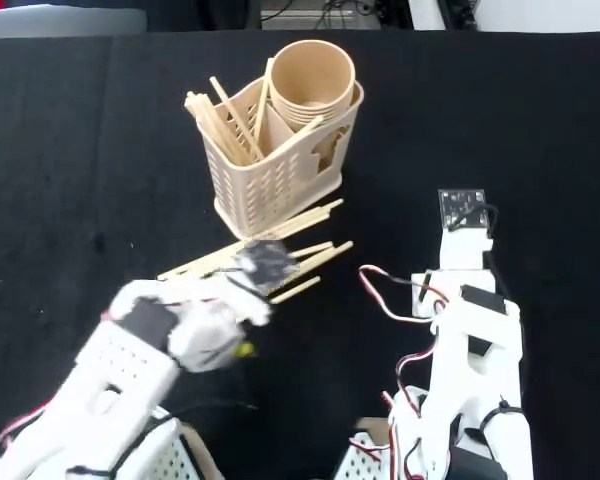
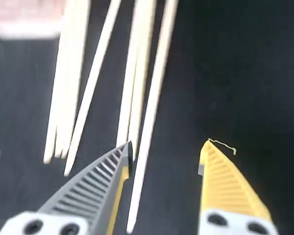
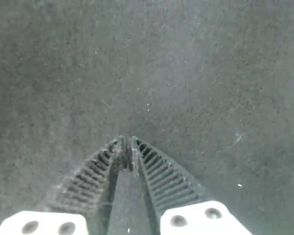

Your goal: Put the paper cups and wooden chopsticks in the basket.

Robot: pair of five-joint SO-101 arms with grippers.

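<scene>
Paper cups are stacked in the basket (some chopsticks too); loose chopsticks are straddled, seemingly ungripped, by the wide-spread left gripper.

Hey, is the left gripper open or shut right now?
Open. In the left wrist view the left gripper shows its fingertips well apart over the loose chopsticks, clamped on none.

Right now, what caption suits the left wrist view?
Open left gripper hovering over loose wooden chopsticks on black table.
</scene>
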